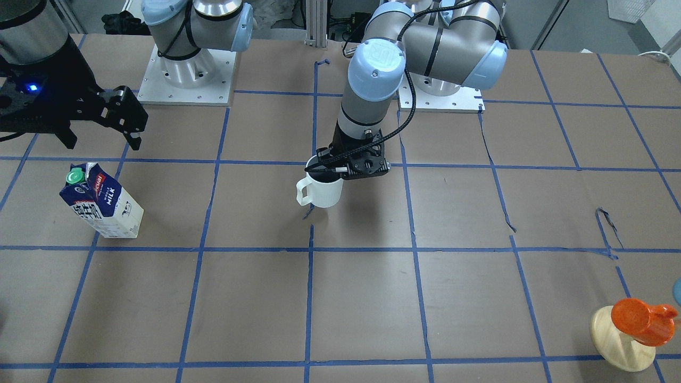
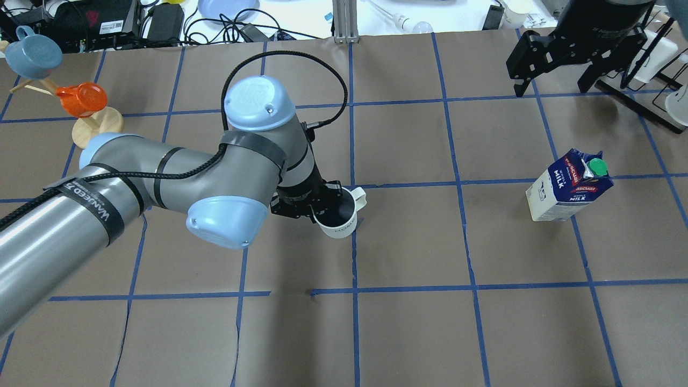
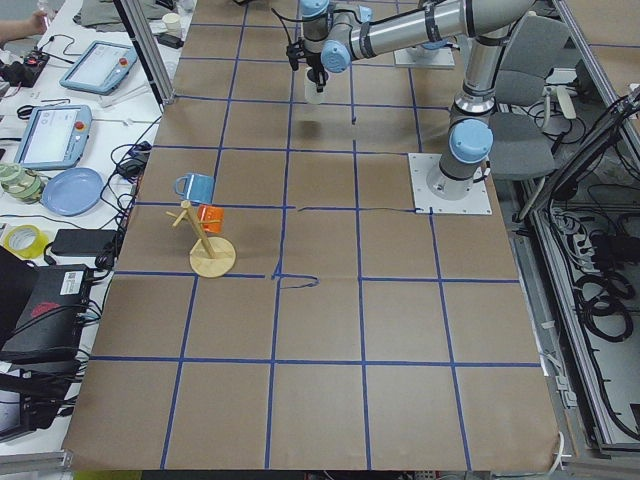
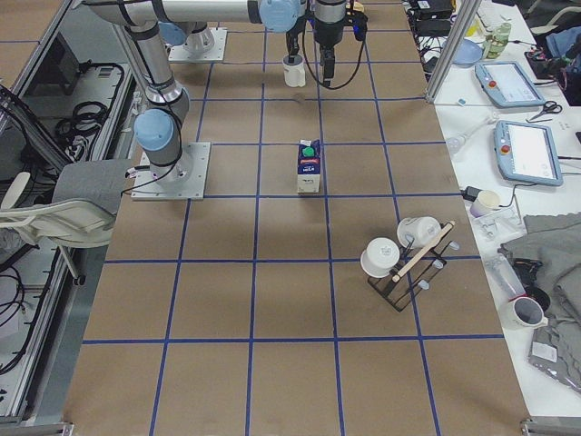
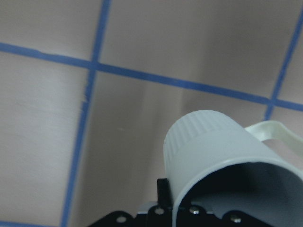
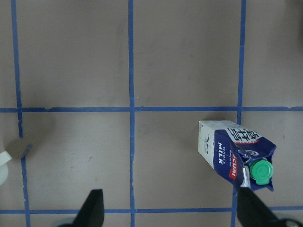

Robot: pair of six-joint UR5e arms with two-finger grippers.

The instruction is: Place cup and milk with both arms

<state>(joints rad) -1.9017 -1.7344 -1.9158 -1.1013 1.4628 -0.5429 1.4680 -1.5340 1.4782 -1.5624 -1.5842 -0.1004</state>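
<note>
White cylindrical mug [image 1: 322,194], rim pinched in our left end effector [image 1: 340,173], we should lower upright before releasing.

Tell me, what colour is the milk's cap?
Green; the cap on the milk shows best in the right wrist view.

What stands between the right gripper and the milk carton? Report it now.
Nothing visible. The right gripper hangs open above bare table, short of the upright milk carton; the white mug is away at mid-table in the left gripper.
</note>
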